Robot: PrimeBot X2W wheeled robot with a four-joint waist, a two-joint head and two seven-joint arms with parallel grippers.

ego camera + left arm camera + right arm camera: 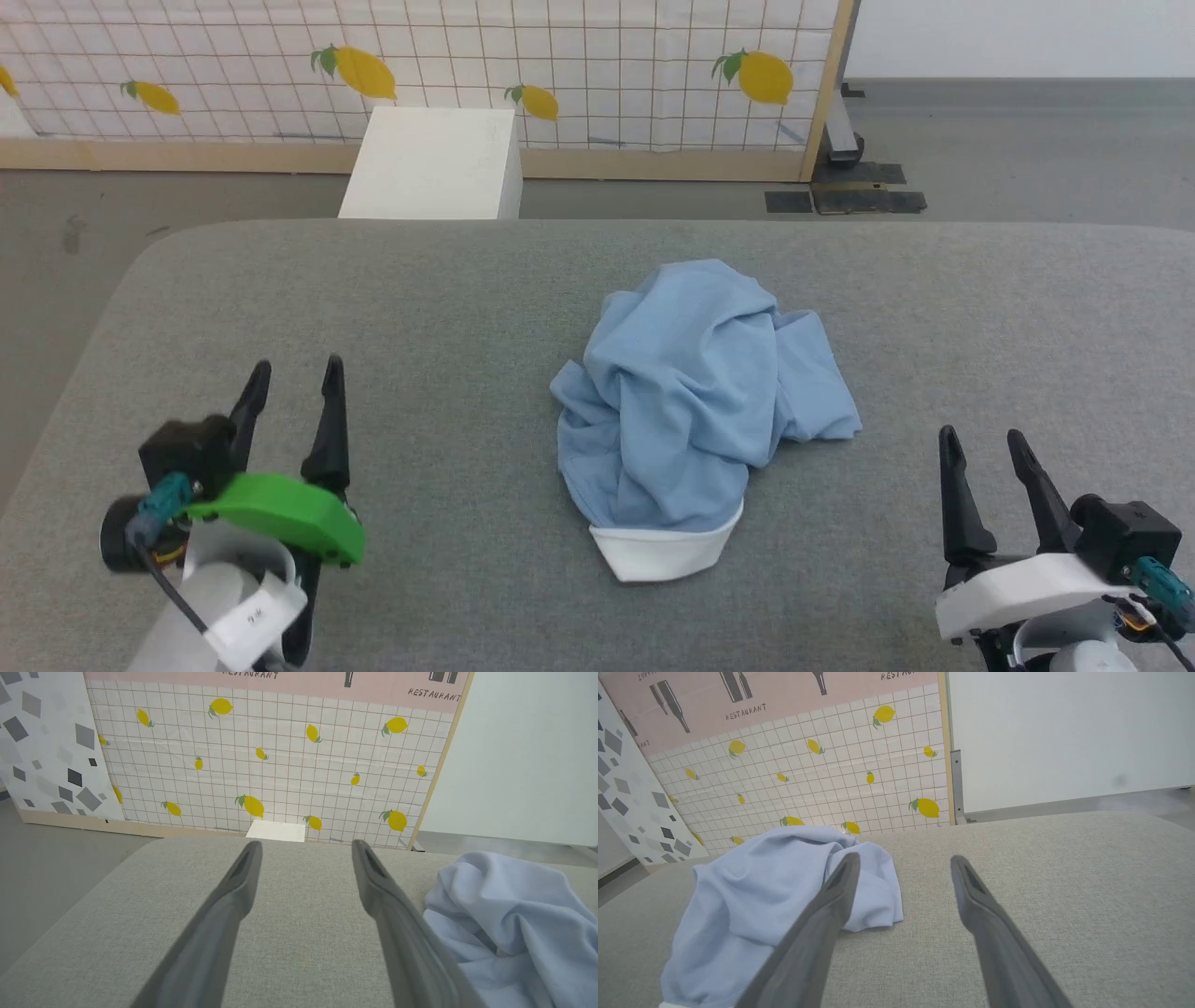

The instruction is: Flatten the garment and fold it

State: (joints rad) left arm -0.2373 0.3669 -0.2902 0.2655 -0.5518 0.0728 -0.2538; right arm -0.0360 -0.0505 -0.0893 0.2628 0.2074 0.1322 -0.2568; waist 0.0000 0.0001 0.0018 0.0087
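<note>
While both arms are raised at the near side of the grey bench [448, 308], the garment [691, 401] lies between them as a crumpled light-blue heap, roughly in the middle of the bench top and a little farther from the robot than either pincer. Its white band [663, 551] sticks out flat at the near edge of the heap, and a blue flap spreads towards the robot's right.

The left pincer [297, 366] stands open, its two dark fingers spread and pointing away from the robot, with nothing between them. It is well apart from the cloth, with bare bench in between. In the left wrist view the left pincer [307, 844] frames only grey fabric, and the garment [509, 914] bulges up at the lower right, outside the right-hand finger.

The right pincer [982, 436] is also open and empty. It sits near the blue flap but clear of it, with a strip of bench showing between the fingertips and the cloth. In the right wrist view the right pincer [906, 857] has bare bench between its fingers. The garment [761, 891] lies to the left, and the left-hand finger crosses in front of its edge.

Beyond the far edge of the bench stand a white box [434, 163] and a screen printed with lemons [560, 56].
</note>
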